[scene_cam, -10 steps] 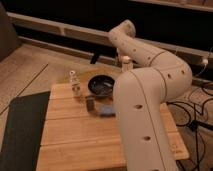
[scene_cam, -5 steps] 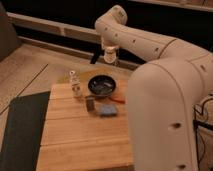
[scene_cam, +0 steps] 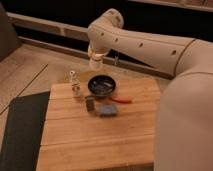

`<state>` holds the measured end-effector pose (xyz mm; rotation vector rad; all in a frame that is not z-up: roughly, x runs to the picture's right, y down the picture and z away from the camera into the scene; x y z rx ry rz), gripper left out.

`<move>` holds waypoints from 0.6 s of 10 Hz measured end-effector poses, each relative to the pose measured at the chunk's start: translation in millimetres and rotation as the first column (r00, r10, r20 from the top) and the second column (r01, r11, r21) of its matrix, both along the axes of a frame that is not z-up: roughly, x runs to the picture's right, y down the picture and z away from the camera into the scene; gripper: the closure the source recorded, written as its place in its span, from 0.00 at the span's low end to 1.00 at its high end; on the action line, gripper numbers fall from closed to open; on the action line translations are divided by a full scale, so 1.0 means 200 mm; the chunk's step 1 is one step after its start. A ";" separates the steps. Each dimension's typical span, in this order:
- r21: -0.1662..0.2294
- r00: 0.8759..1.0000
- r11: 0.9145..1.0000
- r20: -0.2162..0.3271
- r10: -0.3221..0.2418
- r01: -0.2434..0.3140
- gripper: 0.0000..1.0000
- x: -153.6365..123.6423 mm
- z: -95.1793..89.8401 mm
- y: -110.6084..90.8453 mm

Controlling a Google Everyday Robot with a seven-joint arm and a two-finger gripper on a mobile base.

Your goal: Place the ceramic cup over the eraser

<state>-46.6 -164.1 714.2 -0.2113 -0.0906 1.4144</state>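
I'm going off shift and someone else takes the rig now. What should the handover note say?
Gripper: shut on the ceramic cup, held in the air behind the black bowl.
Eraser: on the wooden table, in front of the bowl, beside the blue pad.
Done: cup is lifted.
Left: carry it forward over the eraser, lower it over the block, release.
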 end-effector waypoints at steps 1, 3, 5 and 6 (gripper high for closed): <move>-0.013 1.000 1.000 0.017 -0.014 0.015 1.00 -0.03 -0.03 0.06; -0.043 0.998 0.998 0.051 -0.042 0.045 1.00 -0.08 -0.10 0.19; -0.071 0.995 0.995 0.072 -0.065 0.070 1.00 -0.12 -0.13 0.30; -0.097 0.994 0.992 0.082 -0.074 0.082 1.00 -0.13 -0.14 0.38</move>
